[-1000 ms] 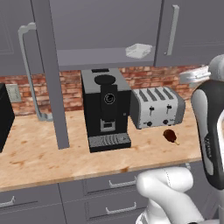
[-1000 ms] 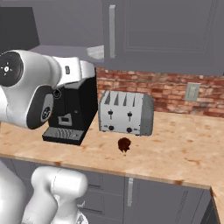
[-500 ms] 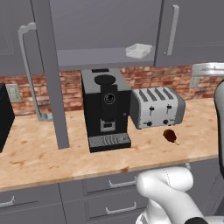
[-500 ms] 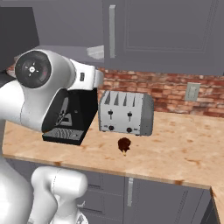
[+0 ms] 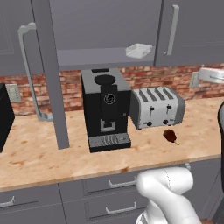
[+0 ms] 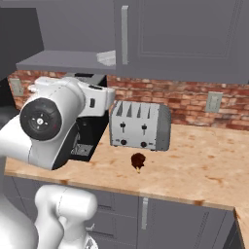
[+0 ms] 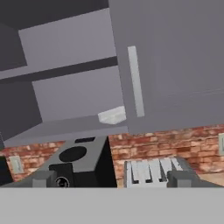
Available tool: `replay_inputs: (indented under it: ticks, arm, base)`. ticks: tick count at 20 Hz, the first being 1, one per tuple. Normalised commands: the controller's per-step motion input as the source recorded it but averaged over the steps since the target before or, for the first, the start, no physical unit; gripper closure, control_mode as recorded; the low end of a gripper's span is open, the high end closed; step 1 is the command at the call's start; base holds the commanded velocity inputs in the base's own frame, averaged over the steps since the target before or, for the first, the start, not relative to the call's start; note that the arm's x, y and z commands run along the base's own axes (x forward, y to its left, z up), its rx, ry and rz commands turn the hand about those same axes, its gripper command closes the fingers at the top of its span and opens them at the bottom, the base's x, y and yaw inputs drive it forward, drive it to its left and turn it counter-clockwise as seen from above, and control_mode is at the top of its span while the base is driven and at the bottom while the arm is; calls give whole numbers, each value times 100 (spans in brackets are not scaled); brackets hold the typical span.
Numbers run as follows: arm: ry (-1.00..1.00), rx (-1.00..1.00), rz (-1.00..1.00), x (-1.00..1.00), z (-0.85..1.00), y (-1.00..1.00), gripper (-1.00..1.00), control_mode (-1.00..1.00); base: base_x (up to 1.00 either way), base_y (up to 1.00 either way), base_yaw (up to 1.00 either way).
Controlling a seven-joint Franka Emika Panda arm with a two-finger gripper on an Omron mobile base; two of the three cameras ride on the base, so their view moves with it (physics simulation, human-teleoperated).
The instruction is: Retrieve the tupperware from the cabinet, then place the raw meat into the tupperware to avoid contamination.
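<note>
Left base view
- Cabinet (image 5: 109, 26): grey wall cabinet above the counter, its left door swung out edge-on toward me, the right door shut with a long upright bar handle.
- Tupperware (image 5: 139, 50): small pale container on the open cabinet's bottom shelf, at the right end, just beside the shut door.
- Raw meat (image 5: 170, 136): dark reddish-brown lump with a paler end, lying on the counter (image 5: 43, 153) in front of the toaster (image 5: 156, 107), a little to its right and apart from it.
- Coffee machine (image 5: 106, 109): black, upright, just left of the toaster, against the brick wall.

Right base view
- Arm: the white arm rises at the left and hides most of the coffee machine.
- Tupperware (image 6: 107, 58): a pale corner peeks out on the shelf, just left of the shut door's handle.
- Raw meat (image 6: 138, 161): on the counter (image 6: 204, 170) in front of the toaster (image 6: 140, 125), not touching it.

Hand view
- Tool (image 7: 114, 178): its two fingertips stand far apart at the bottom edge, fully spread, with nothing between them.
- Tupperware (image 7: 113, 115): on the shelf, partly hidden behind the shut door's edge, well above and apart from the tool.
- Cabinet (image 7: 175, 65): open bay at left, shut door with its pale bar handle at right.
- Below: coffee machine (image 7: 81, 164) at left, toaster (image 7: 151, 171) at right.
</note>
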Motion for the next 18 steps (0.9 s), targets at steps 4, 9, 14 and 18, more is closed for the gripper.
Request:
replay_inputs:
  ticks: [4, 9, 14, 18]
  arm:
    - [-16, 0, -3, -8, 1, 11, -100, -100]
    - [-9, -2, -4, -1, 11, 1, -100, -100]
    - [-7, -1, -2, 0, 16, 0, -100, -100]
    - [-4, -1, -2, 0, 11, 0, -100, -100]
  base:
    - [0, 0, 0]
    - [0, 0, 0]
    - [0, 0, 0]
    - [0, 0, 0]
